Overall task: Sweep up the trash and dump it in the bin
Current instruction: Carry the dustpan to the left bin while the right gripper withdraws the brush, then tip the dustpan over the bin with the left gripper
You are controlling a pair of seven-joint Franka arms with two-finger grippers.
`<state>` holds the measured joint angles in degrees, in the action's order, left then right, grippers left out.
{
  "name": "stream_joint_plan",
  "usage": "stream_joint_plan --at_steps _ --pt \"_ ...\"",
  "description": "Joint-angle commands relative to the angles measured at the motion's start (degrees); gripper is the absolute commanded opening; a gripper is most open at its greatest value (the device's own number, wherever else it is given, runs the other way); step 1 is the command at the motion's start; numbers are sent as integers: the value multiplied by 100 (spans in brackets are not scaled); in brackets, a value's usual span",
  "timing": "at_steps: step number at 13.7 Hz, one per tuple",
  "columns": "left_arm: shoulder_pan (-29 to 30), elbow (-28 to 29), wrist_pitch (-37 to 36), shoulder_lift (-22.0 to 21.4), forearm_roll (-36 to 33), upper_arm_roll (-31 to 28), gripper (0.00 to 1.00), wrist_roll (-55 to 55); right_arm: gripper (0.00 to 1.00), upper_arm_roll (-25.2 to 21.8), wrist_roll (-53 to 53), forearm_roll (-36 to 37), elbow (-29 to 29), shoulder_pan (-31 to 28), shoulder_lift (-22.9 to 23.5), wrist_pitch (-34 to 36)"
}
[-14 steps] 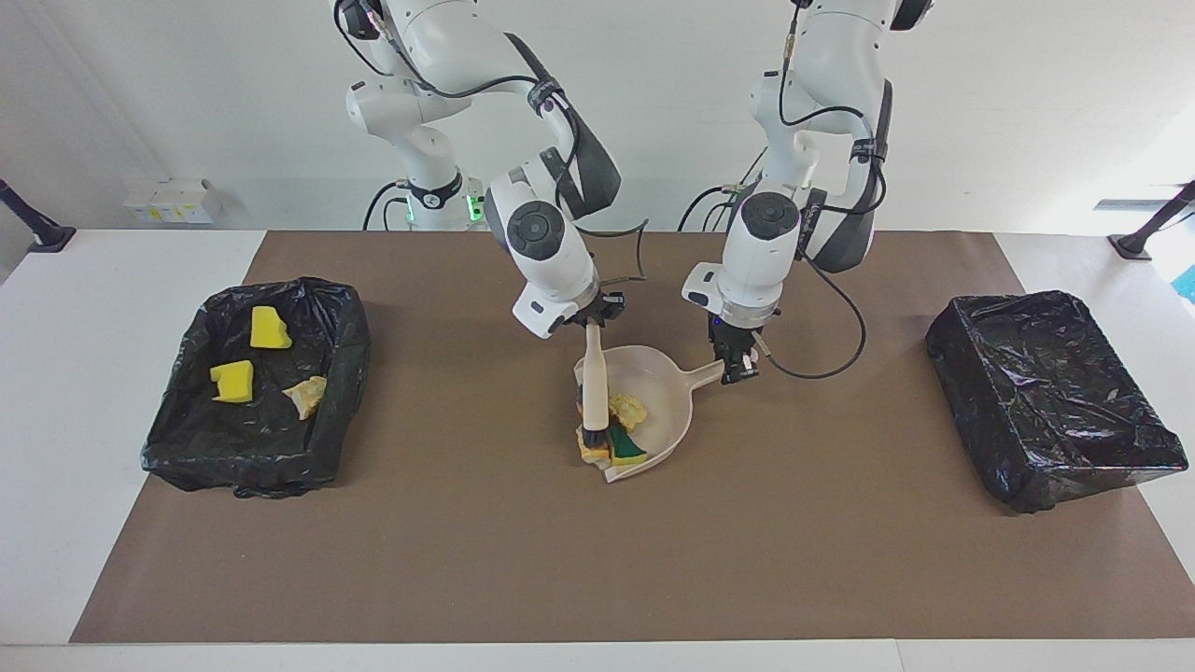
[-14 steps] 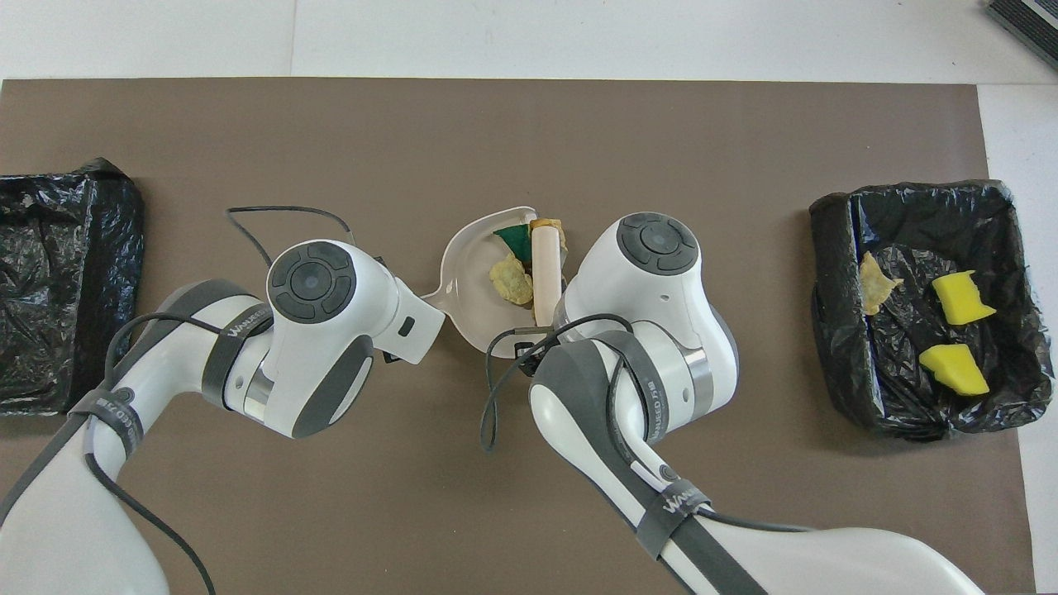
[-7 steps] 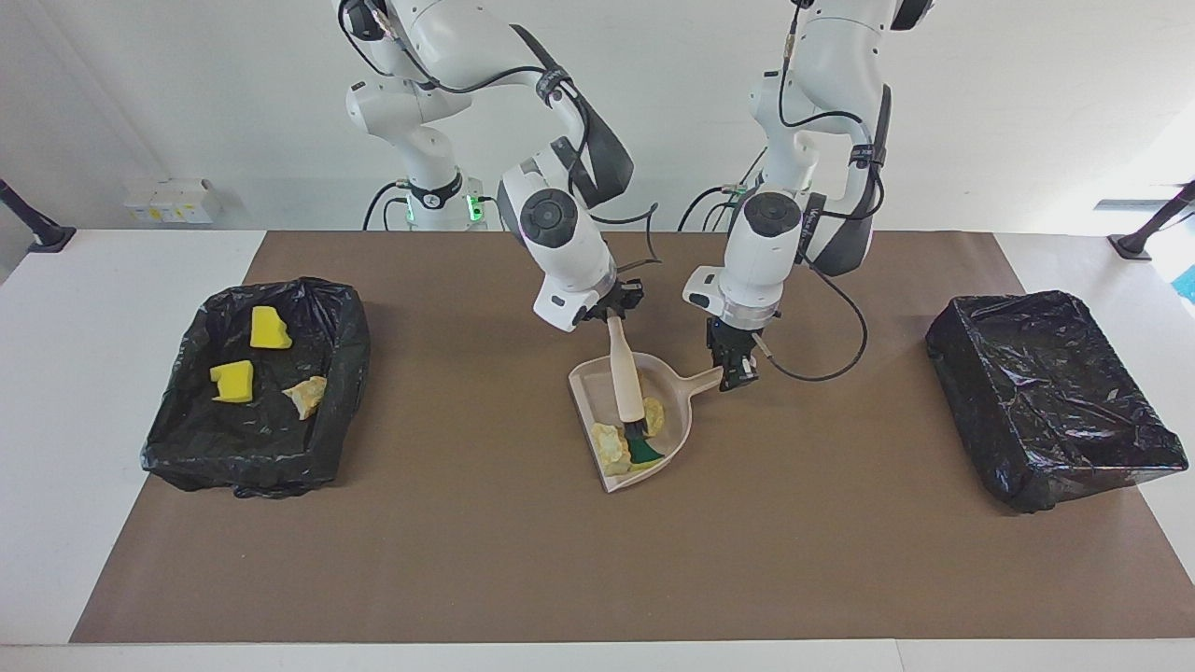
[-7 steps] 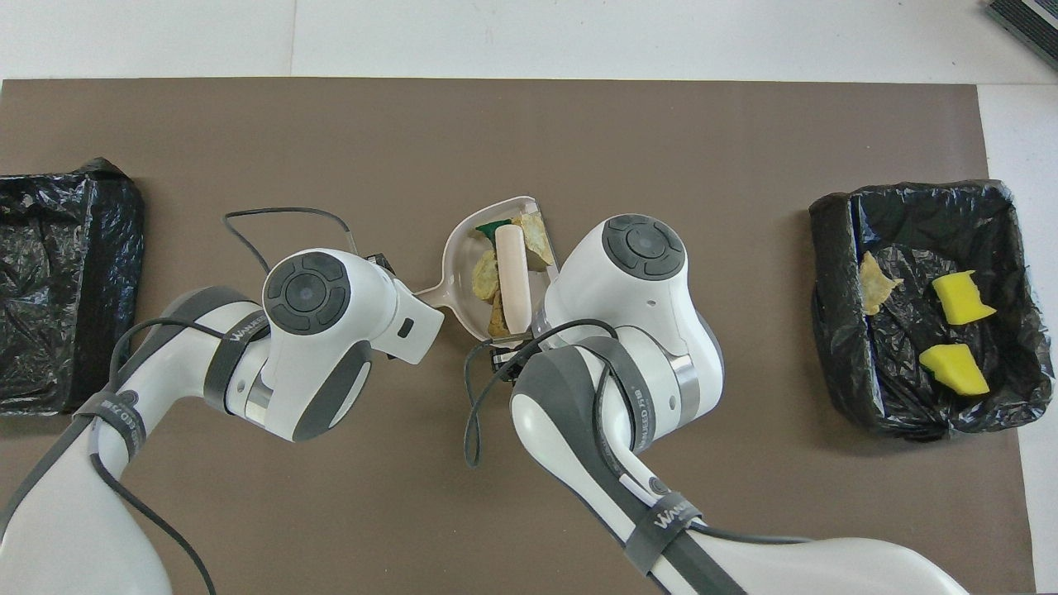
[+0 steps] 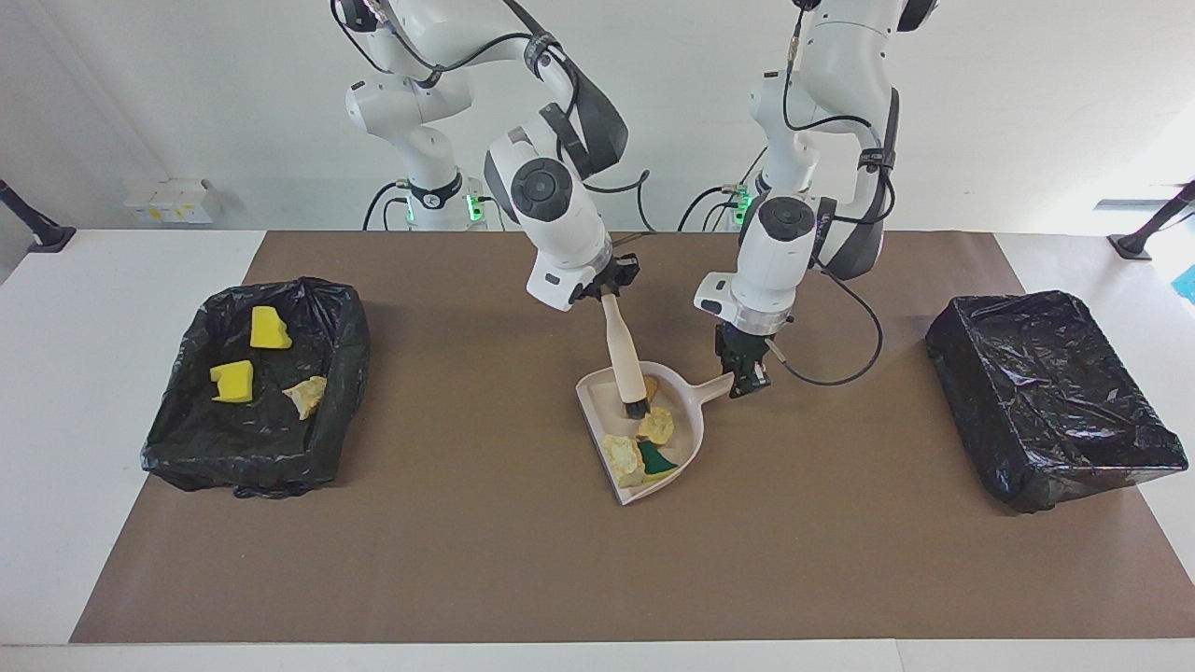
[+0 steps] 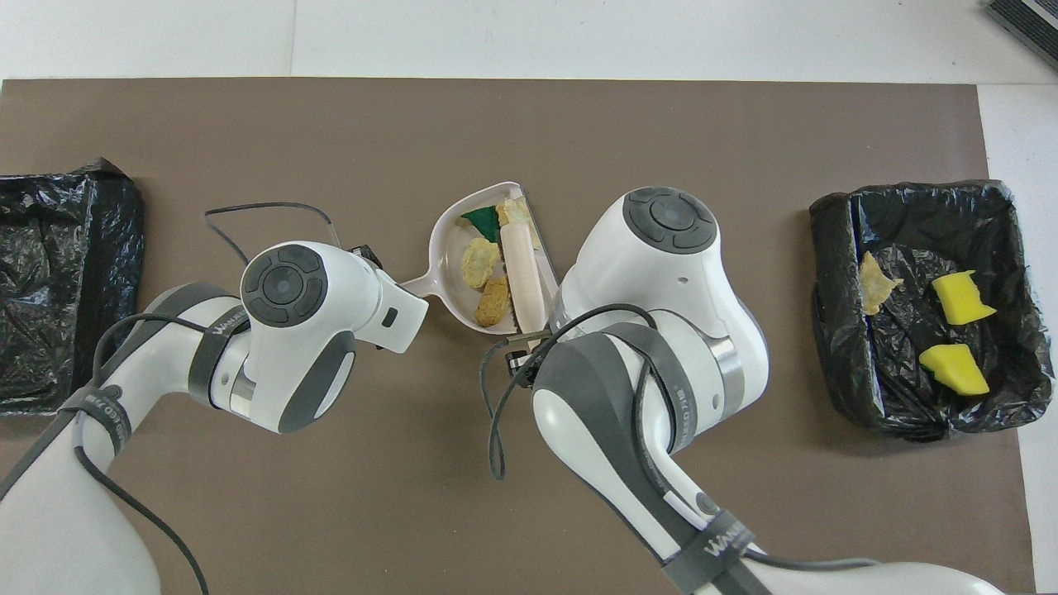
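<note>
the right gripper (image 5: 609,283) hangs above the robots' side of the dustpan (image 5: 688,437), clamped narrow on the top of the brush (image 5: 623,355). the brush slants down so its dark bristles sit inside the pan, likely to pin the load while the pan is handled. the left gripper (image 5: 747,377) is closed on the tip of the dustpan's handle, which points toward the left arm's end of the table (image 5: 93,280). that grip steadies the pan and lets the arm lift or tip it.

in the pan lies part of the trash: an orange-brown piece (image 5: 651,385) at the robots' side by the bristles, a yellow chunk (image 5: 656,426) in the middle, then another yellow chunk (image 5: 621,455) and the green wedge (image 5: 659,459) at the far side, the part of the pan farthest from the robots. sweeping looks finished; dumping seems next.

well apart from the dustpan, toward the right arm's end, the lined bin (image 5: 347,355) holds three more scraps (image 5: 232,382). a second lined bin (image 5: 1055,401) sits well apart toward the left arm's end.

from overhead both arms' wrists cover their grippers. whether the pan's lip rests on the brown mat (image 5: 467,560) or is just raised cannot be told. the second bin's inside is hard to read under the black liner.
</note>
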<state>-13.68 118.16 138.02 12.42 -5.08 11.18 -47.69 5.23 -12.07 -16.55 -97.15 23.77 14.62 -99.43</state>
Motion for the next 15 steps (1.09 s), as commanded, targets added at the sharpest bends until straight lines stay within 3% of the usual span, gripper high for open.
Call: stream_joint_plan --at_steps 1,3,7,10,13,15 --pt "269 67 138 -38 295 24 0 -476 0 40 642 869 283 -311 -20 581" --pt "462 -11 -46 -151 760 24 0 -1082 0 22 863 1022 258 -521 -12 662" --pt "1182 -801 -1459 -222 1472 24 0 -2461 0 13 497 1470 109 -1390 -3 916" --pt "1745 -1137 -2085 -266 1711 33 0 -3201 0 31 555 1470 -724 -2077 -362 786" --pt "2395 -1259 -2401 -459 2063 33 0 -3991 0 57 495 1409 -964 -1991 -512 785" --pt "2948 -1391 -2491 -460 2378 33 0 -4606 0 93 -256 1260 -1025 -1309 -618 768"
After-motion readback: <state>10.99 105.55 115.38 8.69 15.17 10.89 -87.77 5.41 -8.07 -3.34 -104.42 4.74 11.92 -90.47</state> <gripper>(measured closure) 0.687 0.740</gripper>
